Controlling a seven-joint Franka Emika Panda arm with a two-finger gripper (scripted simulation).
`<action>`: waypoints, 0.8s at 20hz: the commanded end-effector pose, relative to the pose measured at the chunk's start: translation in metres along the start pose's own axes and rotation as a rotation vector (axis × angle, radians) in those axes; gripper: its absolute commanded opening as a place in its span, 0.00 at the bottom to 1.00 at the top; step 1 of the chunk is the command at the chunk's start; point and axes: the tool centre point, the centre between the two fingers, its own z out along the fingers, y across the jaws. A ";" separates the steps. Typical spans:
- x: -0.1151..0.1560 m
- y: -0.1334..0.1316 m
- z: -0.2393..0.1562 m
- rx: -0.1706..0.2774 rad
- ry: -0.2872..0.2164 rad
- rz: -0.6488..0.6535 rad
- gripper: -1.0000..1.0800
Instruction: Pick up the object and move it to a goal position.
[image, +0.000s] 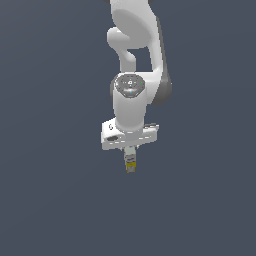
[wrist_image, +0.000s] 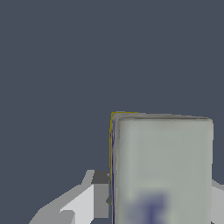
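Both your views show the carton's (wrist_image: 162, 168) blue marks; the gripper (image: 130, 159) pinches its sides.

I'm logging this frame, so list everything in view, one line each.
carton: one, white-grey upper part, yellow-edged lower part, hanging upright below the gripper, between its fingers; the wrist view shows its pale face with a blurred blue-purple mark
surface: one, plain dark blue-grey, filling the background in both views
gripper: one, white, pointing down, closed on the carton
arm: one, white with dark grey sections, coming down from the top of the exterior view
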 end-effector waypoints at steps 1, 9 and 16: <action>0.000 0.000 0.000 0.000 0.000 0.000 0.00; 0.000 -0.001 -0.001 0.000 0.000 0.000 0.00; -0.002 -0.013 -0.026 0.000 0.000 0.000 0.00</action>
